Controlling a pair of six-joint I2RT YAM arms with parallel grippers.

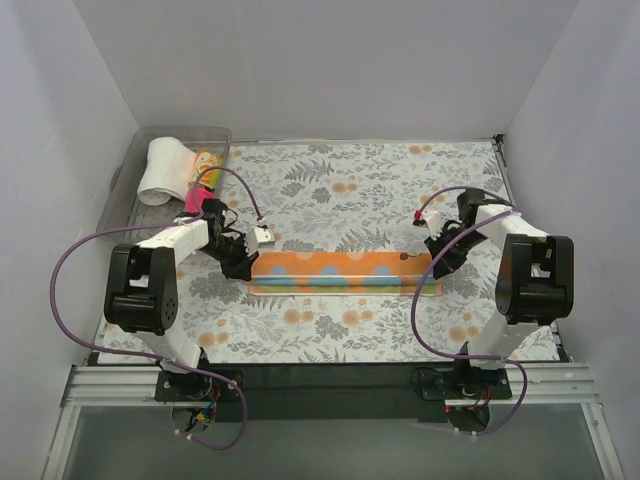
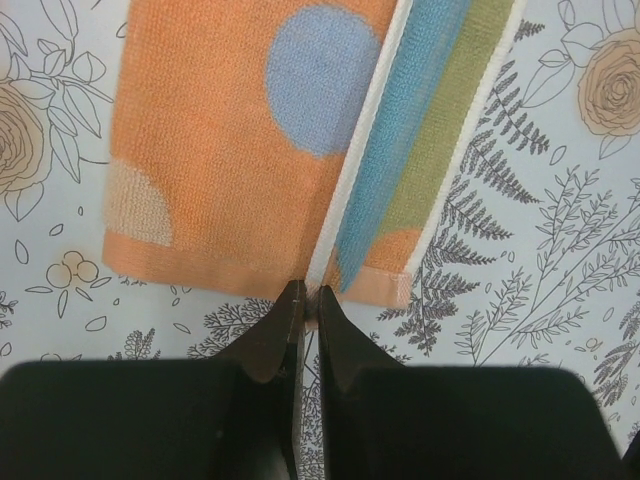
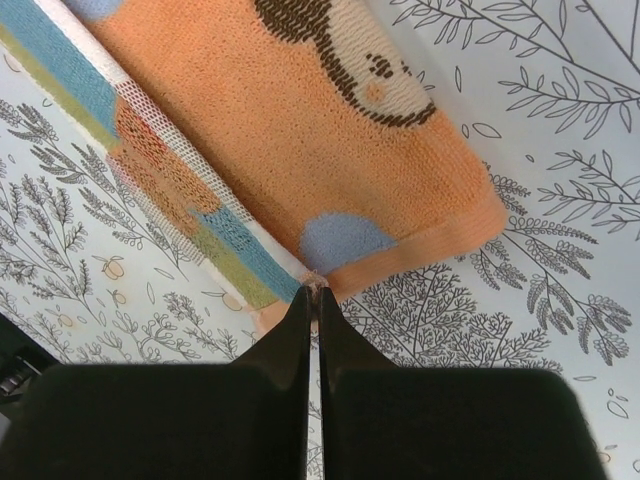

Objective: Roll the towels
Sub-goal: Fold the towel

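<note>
Shows orange towel (image 1: 343, 271) spread flat as a long narrow strip at mid-table on floral covering (image 1: 330, 190), running 9 to 3 o'clock in top view. Carries pale blue spots and a brown motif near the 3 o'clock end. Has one long edge folded over, baring blue and green stripes with white edging.

Puts left gripper (image 2: 308, 292) at the towel's 9 o'clock end, jaws closed together, tips nipping the short hem right where the fold line meets it. Puts right gripper (image 3: 314, 290) at the 3 o'clock end, jaws likewise pressed together, pinching the hem at the fold line. Leaves both ends low on the covering, strip neither lifted nor curled.

Places clear bin (image 1: 150, 140) at 10 o'clock on the table, against the back-left corner. Holds white towel (image 1: 165, 170) rolled into a stubby cylinder, yellow patterned towel (image 1: 207, 160) just beside it at its 3 o'clock, magenta towel (image 1: 192, 200) at the bin's 5 o'clock corner. Cannot tell whether the last two are rolled.
</note>
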